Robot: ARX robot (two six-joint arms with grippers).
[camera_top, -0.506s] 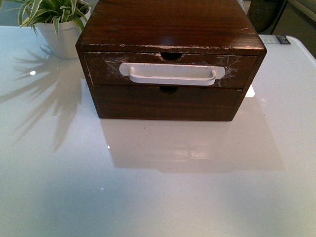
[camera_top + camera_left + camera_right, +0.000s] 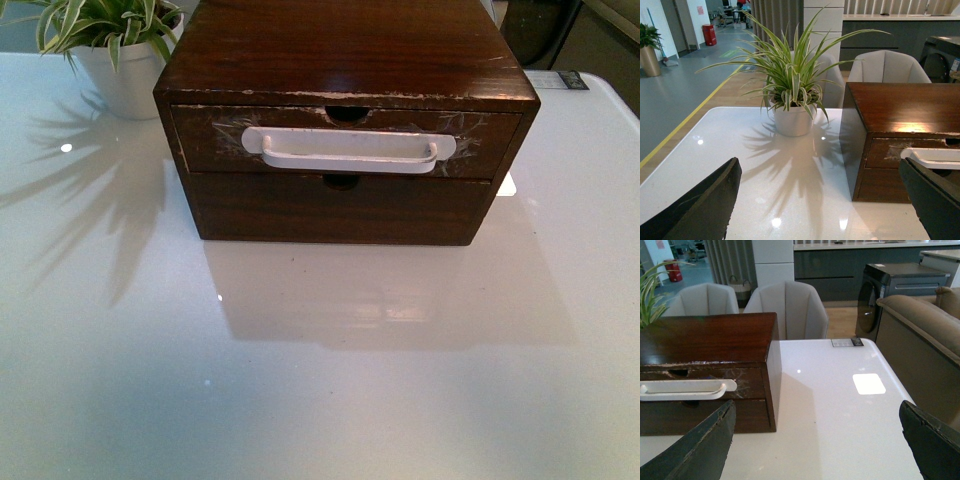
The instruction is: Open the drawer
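Observation:
A dark brown wooden chest (image 2: pixel 345 55) stands on the white table (image 2: pixel 330 380). Its upper drawer (image 2: pixel 205 140) is shut; it has a wide white bar handle (image 2: pixel 348 150), whitish scratches and a semicircular notch (image 2: pixel 347 113). Below it is a plain handle-less drawer front (image 2: pixel 330 210). Neither gripper shows in the front view. In the left wrist view my left gripper (image 2: pixel 820 205) is open and empty over the table, left of the chest; the drawer (image 2: pixel 885 152) and handle (image 2: pixel 932 157) show there. In the right wrist view my right gripper (image 2: pixel 817 445) is open and empty, right of the chest; the handle (image 2: pixel 687 388) shows.
A potted spider plant (image 2: pixel 115 45) in a white pot stands at the table's back left, beside the chest (image 2: pixel 790 90). A small label (image 2: pixel 847 342) lies at the table's far right edge. Chairs (image 2: pixel 785 302) and a brown sofa (image 2: pixel 920 335) stand beyond the table.

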